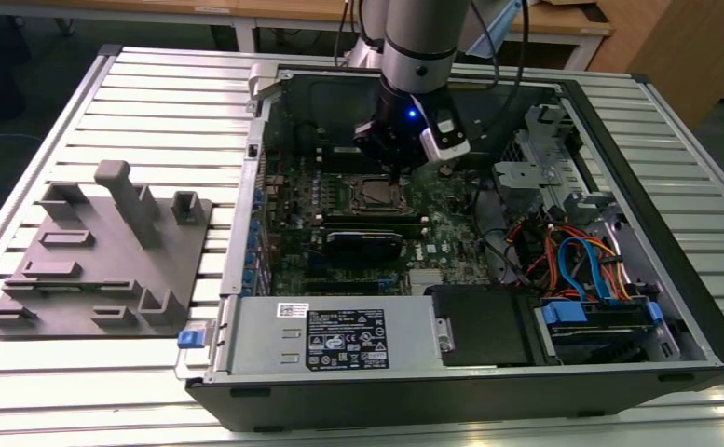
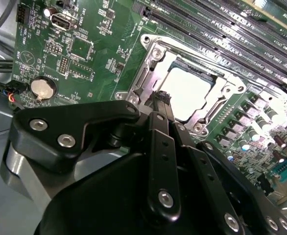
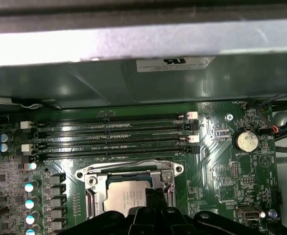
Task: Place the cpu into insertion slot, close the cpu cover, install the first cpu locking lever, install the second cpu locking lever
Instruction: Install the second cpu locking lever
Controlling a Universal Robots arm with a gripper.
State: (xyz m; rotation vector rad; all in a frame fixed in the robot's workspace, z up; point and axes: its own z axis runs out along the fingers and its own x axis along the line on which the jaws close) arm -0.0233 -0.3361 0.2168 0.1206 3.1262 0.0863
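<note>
Exterior view: a robot arm reaches into an open computer case [image 1: 660, 307], its gripper [image 1: 393, 170] just above the insertion slot [image 1: 371, 193]. In both wrist views the cpu [image 2: 188, 91] sits in the slot under the closed cpu cover [image 2: 151, 73]. The black fingers [image 2: 160, 105] are pressed together at the cover's edge, holding nothing.

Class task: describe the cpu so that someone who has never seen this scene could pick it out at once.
Start at the open computer case and find the green motherboard inside. Beside the long black memory slots sits a square socket framed by the silver cpu cover. The cpu is the flat, pale silver-grey square in that frame's centre.
</note>
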